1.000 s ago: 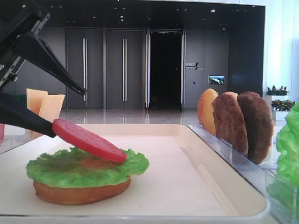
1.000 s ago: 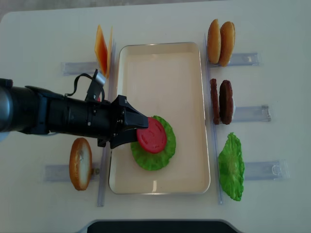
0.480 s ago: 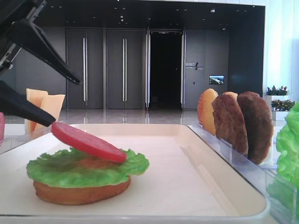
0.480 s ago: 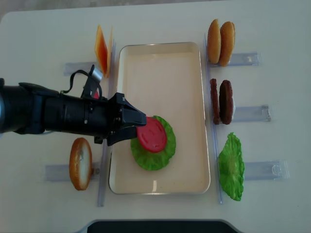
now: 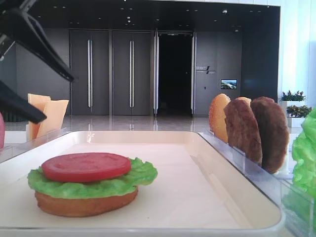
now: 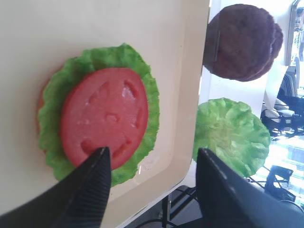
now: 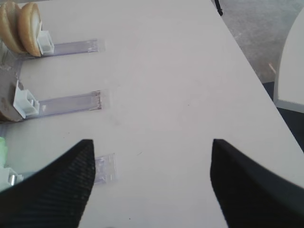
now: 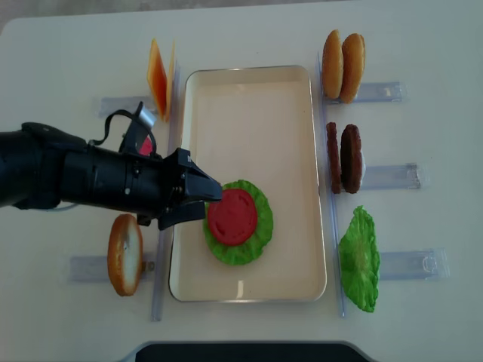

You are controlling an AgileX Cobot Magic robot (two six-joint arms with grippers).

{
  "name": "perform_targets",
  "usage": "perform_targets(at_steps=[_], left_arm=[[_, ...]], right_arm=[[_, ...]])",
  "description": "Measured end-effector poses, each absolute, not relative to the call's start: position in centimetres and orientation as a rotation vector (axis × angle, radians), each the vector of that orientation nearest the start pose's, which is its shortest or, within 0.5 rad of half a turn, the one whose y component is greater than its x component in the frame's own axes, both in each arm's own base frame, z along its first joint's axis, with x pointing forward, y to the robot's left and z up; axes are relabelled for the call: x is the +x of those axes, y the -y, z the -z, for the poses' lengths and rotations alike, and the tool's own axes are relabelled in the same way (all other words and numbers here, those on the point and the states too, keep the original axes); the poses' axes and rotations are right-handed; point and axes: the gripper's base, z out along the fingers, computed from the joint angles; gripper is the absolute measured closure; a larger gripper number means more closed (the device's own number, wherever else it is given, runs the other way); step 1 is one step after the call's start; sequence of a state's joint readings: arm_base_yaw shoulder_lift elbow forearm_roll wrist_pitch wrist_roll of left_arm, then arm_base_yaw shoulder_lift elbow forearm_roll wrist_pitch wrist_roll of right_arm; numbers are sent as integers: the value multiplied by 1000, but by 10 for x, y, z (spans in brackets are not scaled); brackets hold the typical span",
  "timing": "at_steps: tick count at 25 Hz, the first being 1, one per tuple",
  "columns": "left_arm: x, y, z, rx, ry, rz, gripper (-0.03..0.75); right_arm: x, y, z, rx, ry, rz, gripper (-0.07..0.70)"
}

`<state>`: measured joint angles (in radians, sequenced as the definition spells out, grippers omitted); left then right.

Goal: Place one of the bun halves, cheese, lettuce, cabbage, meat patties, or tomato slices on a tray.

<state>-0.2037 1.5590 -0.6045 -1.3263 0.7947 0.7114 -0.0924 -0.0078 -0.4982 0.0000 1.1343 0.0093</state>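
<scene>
A red tomato slice (image 5: 86, 166) (image 8: 232, 216) lies flat on a lettuce leaf (image 5: 136, 174) (image 8: 260, 230), which rests on a bun half (image 5: 86, 203) at the front left of the cream tray (image 8: 256, 113). My left gripper (image 8: 207, 202) (image 6: 152, 154) is open just left of this stack, over the tray's left rim, and holds nothing. In the left wrist view the tomato slice (image 6: 104, 116) lies free beyond the left finger. In its own wrist view my right gripper (image 7: 152, 142) is open over bare table.
Right of the tray, clear holders carry upright bun halves (image 8: 343, 66), meat patties (image 8: 343, 158) and a lettuce leaf (image 8: 360, 260). On the left stand cheese slices (image 8: 158, 79) and another bun half (image 8: 124, 254).
The tomato slice leaned on my lower left finger and now lies flat on the lettuce. My left gripper has drawn back to the left, still open.
</scene>
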Motion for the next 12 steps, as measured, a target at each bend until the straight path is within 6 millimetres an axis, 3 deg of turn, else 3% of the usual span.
perform_targets(at_steps=[6,12], left_arm=[[229,108,-220,-71,-2639,1168,280],[231,100,-271,25,-2644,980,280]], right_arm=[[-9,-1,-271,107,-2110,50,118],[-9,-1,-271,107,-2110,50,118]])
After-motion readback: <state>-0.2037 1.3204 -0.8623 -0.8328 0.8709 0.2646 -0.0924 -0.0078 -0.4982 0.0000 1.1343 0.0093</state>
